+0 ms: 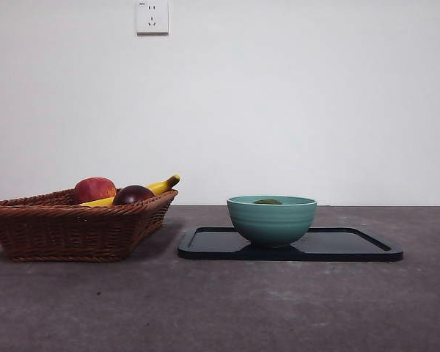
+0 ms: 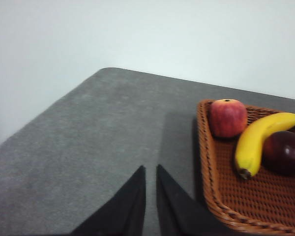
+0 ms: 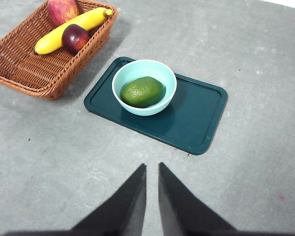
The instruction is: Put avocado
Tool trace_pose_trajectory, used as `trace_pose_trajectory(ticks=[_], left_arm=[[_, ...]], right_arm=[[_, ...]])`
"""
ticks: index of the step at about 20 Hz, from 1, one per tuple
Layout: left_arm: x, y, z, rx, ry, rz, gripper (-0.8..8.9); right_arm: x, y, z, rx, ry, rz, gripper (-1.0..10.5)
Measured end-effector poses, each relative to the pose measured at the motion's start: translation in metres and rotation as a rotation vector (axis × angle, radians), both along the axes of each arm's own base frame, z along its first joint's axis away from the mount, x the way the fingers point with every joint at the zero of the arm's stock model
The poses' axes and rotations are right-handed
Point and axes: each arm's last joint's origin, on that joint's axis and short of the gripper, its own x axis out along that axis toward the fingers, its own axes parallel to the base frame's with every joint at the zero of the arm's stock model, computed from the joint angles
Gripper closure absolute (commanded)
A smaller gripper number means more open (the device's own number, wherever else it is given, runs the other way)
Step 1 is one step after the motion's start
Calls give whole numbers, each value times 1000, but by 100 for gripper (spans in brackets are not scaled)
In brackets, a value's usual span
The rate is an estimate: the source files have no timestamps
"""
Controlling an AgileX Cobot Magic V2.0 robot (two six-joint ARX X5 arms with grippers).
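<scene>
The dull dark-green oval avocado (image 3: 142, 91) lies in the teal ceramic bowl (image 3: 125, 73). Both claws, left (image 2: 150, 169) and right (image 3: 152, 168), pressed together, should simply hold clear.

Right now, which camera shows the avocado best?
The right wrist view: it looks down into the bowl and shows the whole avocado. The front view shows only its top above the rim. The left wrist view misses it.

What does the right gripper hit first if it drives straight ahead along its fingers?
Probably bare grey tabletop just ahead of the right gripper; further along that line lies the dark teal rectangular tray. Depth is unclear.
</scene>
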Motion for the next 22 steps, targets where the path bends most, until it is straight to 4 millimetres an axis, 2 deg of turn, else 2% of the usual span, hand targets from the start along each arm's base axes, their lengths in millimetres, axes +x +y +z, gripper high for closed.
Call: trace_pose_trajectory(ticks=[7,15,22], left_arm=[[2,-6,-25,19,5,-177,782],[1,-13,-31,96,71,-259,782],[1,-13,-31,111,71,-263,782]], right_arm=[[0,0,0,0,0,0,913],[0,0,0,0,0,0,913],[0,0,0,1,-1,0,913]])
